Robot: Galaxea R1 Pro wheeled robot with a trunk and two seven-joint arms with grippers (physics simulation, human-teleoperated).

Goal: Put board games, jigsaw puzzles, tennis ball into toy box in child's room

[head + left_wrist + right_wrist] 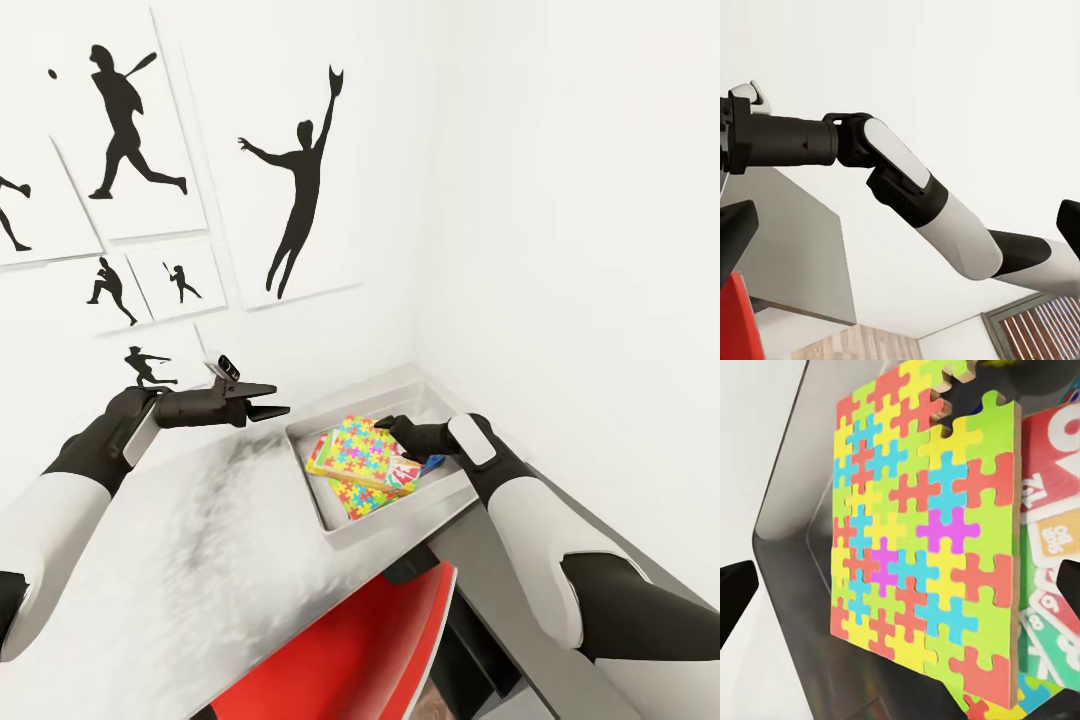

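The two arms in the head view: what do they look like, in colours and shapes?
Both arms are built of rounded white shells joined by black segments. The left arm ends in a black wrist with a white plate and a black pincer with pointed fingers, a small white-and-black block above it. The right arm has a white oval plate near its black pincer.

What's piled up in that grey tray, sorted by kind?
Jigsaw puzzles: 2, stacked, the lower one peeking out at
Game boxes: at least 1, a red and white one between the puzzles; a blue corner may belong to another
Total in the tray: at least 3 things visible
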